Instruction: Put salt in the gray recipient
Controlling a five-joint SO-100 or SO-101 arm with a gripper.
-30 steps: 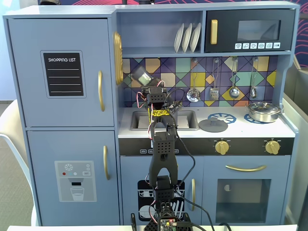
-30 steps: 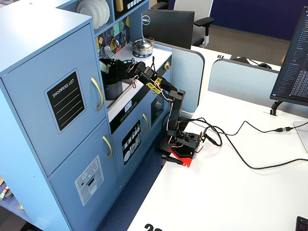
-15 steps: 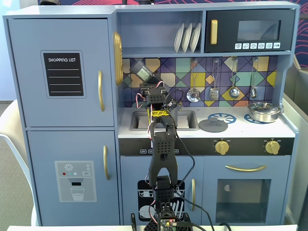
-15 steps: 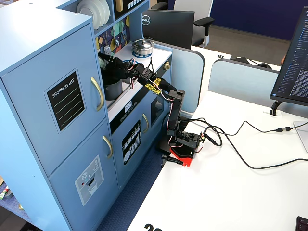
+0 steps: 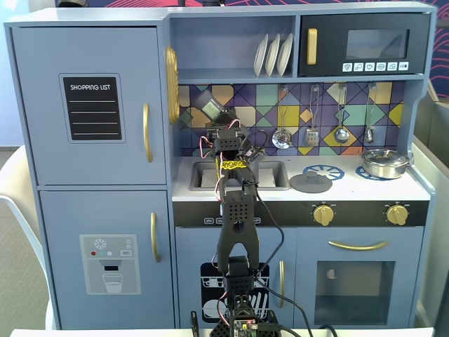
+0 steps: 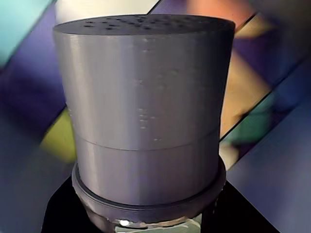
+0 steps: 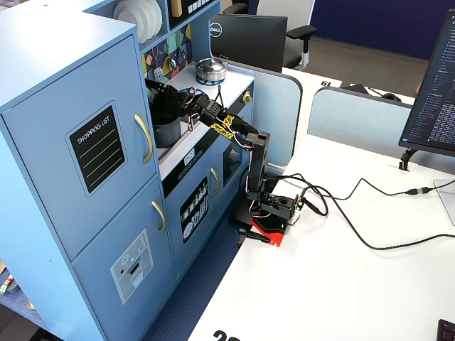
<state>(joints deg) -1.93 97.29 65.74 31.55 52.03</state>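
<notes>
Salt [image 5: 208, 105]: held in the air above the sink recess of the toy kitchen [image 5: 91, 175], in front of the patterned backsplash. In the front fixed view its long axis leans up and to the left, base end highest. The wrist view shows the perforated cap [image 6: 146, 97] filling the frame, holes visible on its end face at the top.

Gripper [image 5: 219, 126]: closed on the shaker's lower body, judging by the shaker standing out of it; the jaws themselves are hidden in every view.

Gray recipient [image 7: 168, 132]: seen only in the side fixed view, standing upright in the recess directly under the gripper [image 7: 162, 98]. The arm hides it in the front view.

Key relation: the pot lies below the shaker, mouth up, and the cap points down toward it. Judgement: the shaker is already tipped cap-down over the pot's opening, so salt can fall in.

Risk: the cabinet wall stands close on the left in the front view.

Bystanders: steel pan [image 5: 383, 163] and flat lid [image 5: 311, 183] sit well apart to the right.
</notes>
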